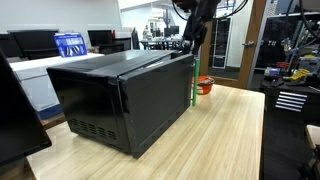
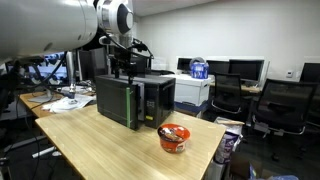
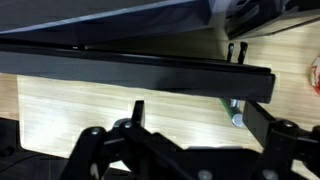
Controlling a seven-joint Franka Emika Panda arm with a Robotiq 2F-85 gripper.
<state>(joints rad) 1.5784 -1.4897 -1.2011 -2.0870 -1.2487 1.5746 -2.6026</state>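
The pincer (image 3: 192, 108) is shown in the wrist view with its fingers spread wide and nothing gripped between them. On the wooden surface (image 1: 235, 130) the black microwave (image 1: 120, 95) is stood directly beneath it, so the pincer is hung just above the top front edge. That edge is laid along the line between the 2 fingers, not across it. 1 red bowl (image 2: 174, 137) is set near the microwave's front, apart from both.

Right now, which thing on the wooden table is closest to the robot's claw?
The black microwave: the gripper hangs close over its top. The red bowl stands apart from the microwave, lower down and farther from the gripper.
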